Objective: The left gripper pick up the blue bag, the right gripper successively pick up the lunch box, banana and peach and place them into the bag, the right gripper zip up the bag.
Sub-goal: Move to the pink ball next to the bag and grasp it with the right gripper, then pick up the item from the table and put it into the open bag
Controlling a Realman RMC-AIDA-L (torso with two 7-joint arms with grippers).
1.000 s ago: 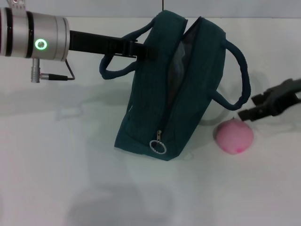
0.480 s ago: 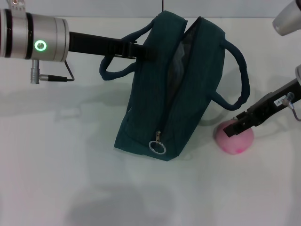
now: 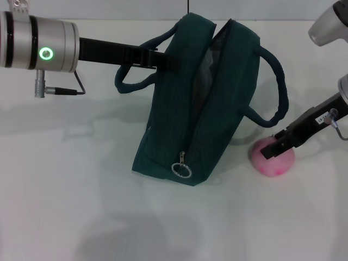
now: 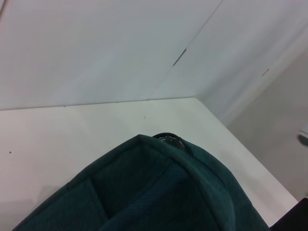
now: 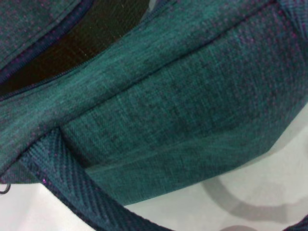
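Note:
The blue bag (image 3: 179, 125) stands on the white table with its zipper open along the top and its silver ring pull (image 3: 182, 170) hanging at the near end. My left gripper (image 3: 166, 61) is shut on the bag's upper left side, by one handle. The bag's fabric shows in the lower part of the left wrist view (image 4: 159, 192) and fills the right wrist view (image 5: 183, 110). The pink peach (image 3: 275, 163) lies on the table just right of the bag. My right gripper (image 3: 270, 152) is down on the peach's top left. The lunch box and the banana are out of view.
The bag's right handle (image 3: 277, 92) loops out toward my right arm. A grey part of the right arm (image 3: 329, 24) shows at the top right. The table's far edge (image 3: 109, 20) runs behind the bag. Bare white table lies in front and to the left.
My right gripper has come down from above and right of the peach onto it. The peach has shifted very slightly right. The left arm and the bag have not moved.

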